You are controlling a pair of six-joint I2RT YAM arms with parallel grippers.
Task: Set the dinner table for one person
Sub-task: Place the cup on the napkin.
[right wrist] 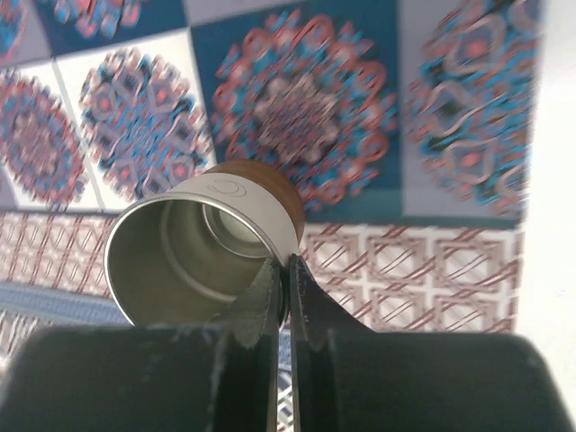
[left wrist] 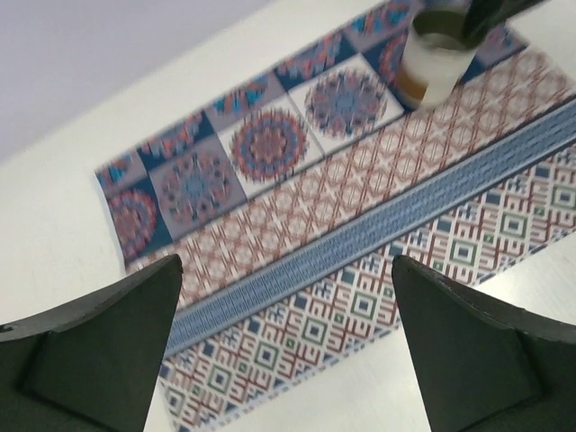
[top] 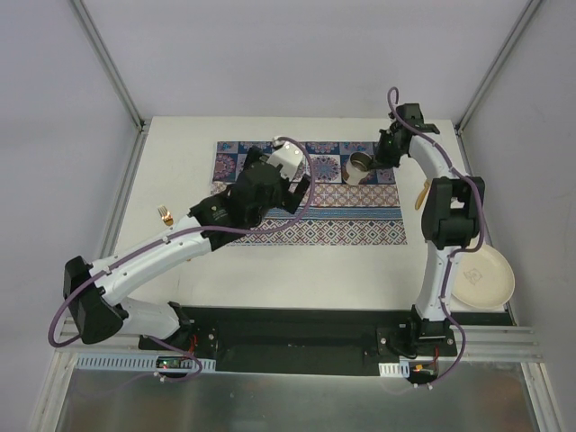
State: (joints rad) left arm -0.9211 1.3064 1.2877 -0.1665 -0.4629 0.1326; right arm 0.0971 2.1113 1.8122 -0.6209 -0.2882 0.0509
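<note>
The white dinner table [top: 297, 279] carries a blue-and-red patterned placemat [top: 360, 220] at its middle back. My right gripper [top: 378, 157] is shut on the rim of a metal cup [top: 360, 166] that it is carrying over the placemat's far right part. In the right wrist view the jaws [right wrist: 288, 270] pinch the cup's wall [right wrist: 207, 261], one finger inside and one outside. My left gripper [top: 283, 184] is open and empty, held above the placemat's left half [left wrist: 297, 225]. The cup shows at the top right of the left wrist view [left wrist: 436, 58].
A gold fork [top: 165, 214] lies on the table left of the placemat. A gold utensil [top: 419, 193] lies just right of the placemat. A cream plate [top: 486, 279] sits at the near right, partly behind the right arm.
</note>
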